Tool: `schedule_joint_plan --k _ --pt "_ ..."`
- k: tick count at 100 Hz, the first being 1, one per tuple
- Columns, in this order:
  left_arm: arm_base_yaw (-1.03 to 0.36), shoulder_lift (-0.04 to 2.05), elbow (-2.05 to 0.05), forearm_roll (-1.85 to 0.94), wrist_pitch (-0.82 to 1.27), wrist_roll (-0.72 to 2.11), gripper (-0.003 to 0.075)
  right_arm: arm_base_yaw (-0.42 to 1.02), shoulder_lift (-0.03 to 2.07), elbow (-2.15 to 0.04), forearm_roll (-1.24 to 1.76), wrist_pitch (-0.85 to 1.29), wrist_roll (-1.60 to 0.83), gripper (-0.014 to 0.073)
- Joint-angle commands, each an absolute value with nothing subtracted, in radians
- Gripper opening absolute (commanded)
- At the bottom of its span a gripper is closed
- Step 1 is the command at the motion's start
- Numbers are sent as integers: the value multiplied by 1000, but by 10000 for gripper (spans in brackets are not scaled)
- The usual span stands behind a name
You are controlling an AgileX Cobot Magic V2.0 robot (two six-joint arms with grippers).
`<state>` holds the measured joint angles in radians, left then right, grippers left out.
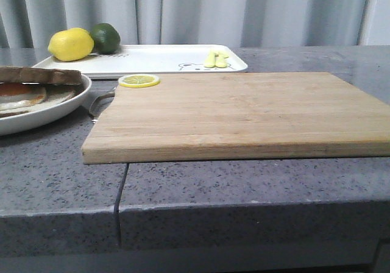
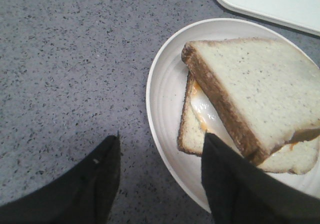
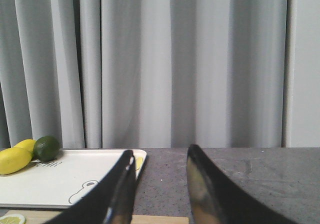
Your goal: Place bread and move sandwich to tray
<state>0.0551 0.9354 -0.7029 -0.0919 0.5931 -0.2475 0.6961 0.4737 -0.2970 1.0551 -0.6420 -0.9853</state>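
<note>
The sandwich (image 2: 235,104) lies on a round white plate (image 2: 165,94). A thick slice of bread (image 2: 260,89) sits skewed on top of a fried egg (image 2: 202,111) and a lower slice. In the front view the sandwich (image 1: 36,84) and plate (image 1: 61,108) are at the far left. My left gripper (image 2: 161,144) is open and empty. One finger is over the plate at the sandwich's near corner, the other over the bare counter. The white tray (image 1: 158,58) with a bear drawing lies at the back. My right gripper (image 3: 160,154) is open and empty, raised, facing the tray (image 3: 50,179).
A wooden cutting board (image 1: 237,111) fills the middle of the grey counter. A lemon slice (image 1: 139,80) lies at its far left corner. A lemon (image 1: 70,44), a lime (image 1: 106,37) and small yellow pieces (image 1: 216,60) rest on the tray. Grey curtains hang behind.
</note>
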Motion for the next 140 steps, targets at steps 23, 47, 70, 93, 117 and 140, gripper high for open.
schedule_joint_plan --k 23,47,70,93,117,140 --pt "63 1041 -735 -151 452 -255 348 687 473 -322 1016 -685 -999 279" --pt "63 1119 -760 -157 428 -255 348 687 473 -322 1016 -685 -999 279" --pt "63 1198 -774 -161 408 -255 348 687 473 -322 1016 -685 -999 279" --pt "63 1264 -774 -181 380 -255 348 687 473 -322 1016 -685 -999 279" --pt "63 1295 -774 -183 372 -255 348 687 473 -322 1016 -685 -999 279" --pt "63 1295 -774 -183 366 -255 348 687 473 -322 1016 -685 -999 279"
